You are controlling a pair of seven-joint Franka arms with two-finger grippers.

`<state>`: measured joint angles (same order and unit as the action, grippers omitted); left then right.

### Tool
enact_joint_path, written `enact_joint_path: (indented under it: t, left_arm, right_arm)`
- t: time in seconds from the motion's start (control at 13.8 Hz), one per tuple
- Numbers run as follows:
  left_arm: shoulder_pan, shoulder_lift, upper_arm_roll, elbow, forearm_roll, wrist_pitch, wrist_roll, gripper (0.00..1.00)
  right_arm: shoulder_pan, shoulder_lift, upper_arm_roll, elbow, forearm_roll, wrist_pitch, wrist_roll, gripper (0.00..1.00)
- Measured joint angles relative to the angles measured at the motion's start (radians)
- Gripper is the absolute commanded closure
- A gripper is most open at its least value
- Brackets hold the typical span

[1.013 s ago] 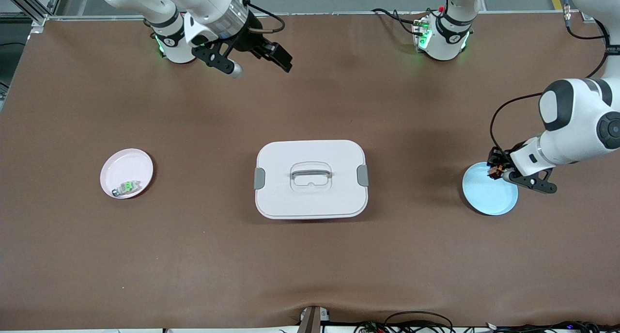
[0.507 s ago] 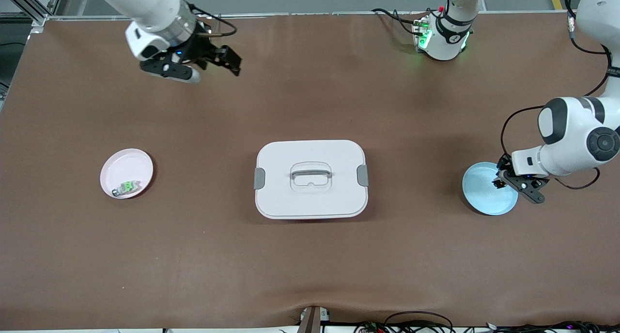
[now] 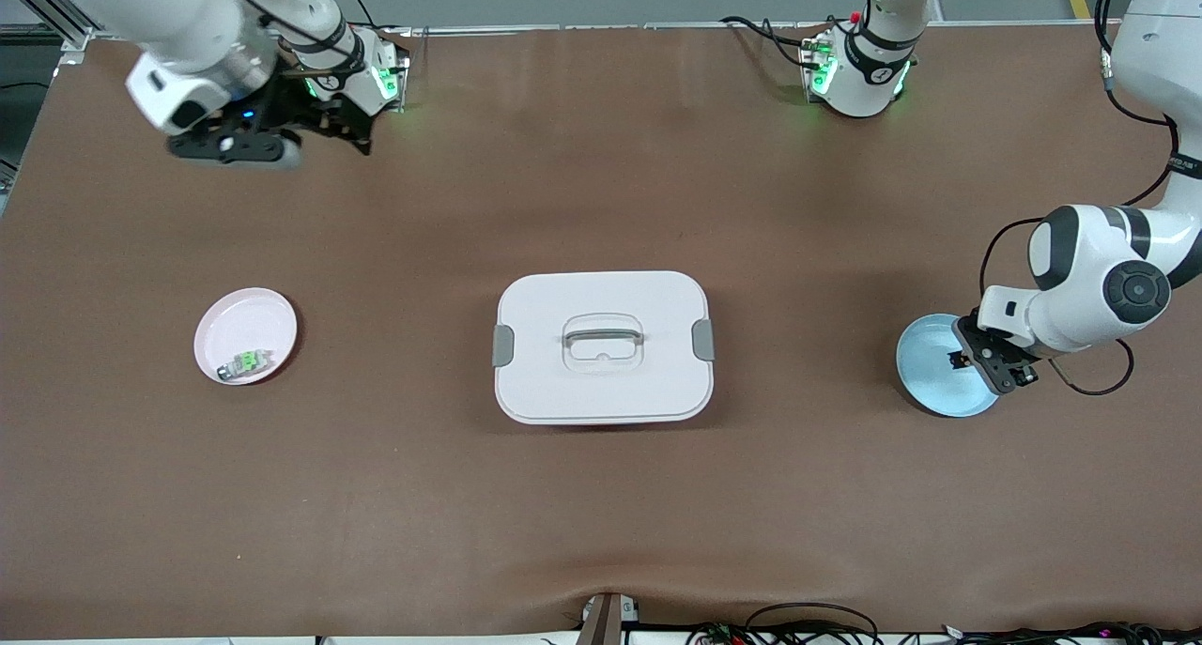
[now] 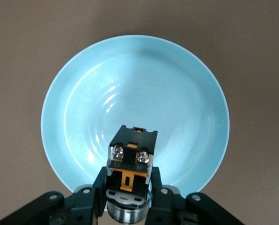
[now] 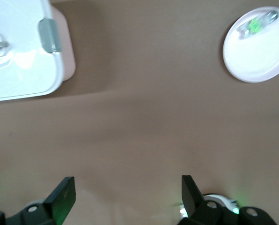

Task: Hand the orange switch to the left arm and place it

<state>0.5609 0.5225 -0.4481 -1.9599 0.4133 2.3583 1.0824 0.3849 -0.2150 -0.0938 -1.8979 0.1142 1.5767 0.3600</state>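
The orange switch [image 4: 131, 157], a small black block with an orange part and two screws, is clamped between the fingers of my left gripper [image 4: 129, 183]. That gripper [image 3: 977, 359] hangs over the light blue plate [image 3: 930, 382] at the left arm's end of the table. The switch points at the plate's inside [image 4: 135, 84]. The white box [image 3: 602, 346] with grey latches sits in the middle of the table. My right gripper [image 3: 324, 143] is open and empty over bare table beside the right arm's base. It is well away from the box [image 5: 18, 51].
A pink plate [image 3: 246, 335] at the right arm's end holds a small grey-and-green component [image 3: 246, 363]. The right wrist view also shows this plate [image 5: 259, 51] and the component [image 5: 256, 23]. Cables run along the table edge nearest the front camera.
The right arm has swung its open gripper toward the right arm's end of the table. The left wrist has turned over the blue plate, still holding the switch.
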Motion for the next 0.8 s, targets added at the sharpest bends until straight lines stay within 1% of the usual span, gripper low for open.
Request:
enact_joint_path:
  t: [0.22,0.43,0.51,0.58,0.65,0.8]
  left_arm:
    - [0.000,0.031,-0.001,0.001,0.015,0.027,0.060,1.00]
    - [-0.001,0.071,-0.001,0.004,0.096,0.071,0.073,1.00]
    - [-0.001,0.078,-0.002,0.006,0.106,0.075,0.075,0.96]
    - [-0.001,0.083,-0.003,0.007,0.110,0.076,0.076,0.71]
    - [-0.001,0.085,-0.003,0.008,0.111,0.076,0.076,0.01]
    - [-0.001,0.086,-0.003,0.009,0.111,0.076,0.077,0.00]
  right_arm:
    - [-0.136,0.000,-0.003,-0.001,-0.013,-0.014,-0.163,0.00]
    - [-0.246,-0.001,-0.004,0.003,-0.034,-0.014,-0.287,0.00]
    - [-0.276,0.000,-0.005,0.007,-0.036,-0.013,-0.313,0.00]
    - [-0.300,0.003,-0.005,0.014,-0.039,-0.011,-0.333,0.00]
    - [-0.319,0.011,-0.004,0.029,-0.043,-0.009,-0.343,0.00]
    - [-0.345,0.044,-0.004,0.080,-0.050,-0.014,-0.348,0.00]
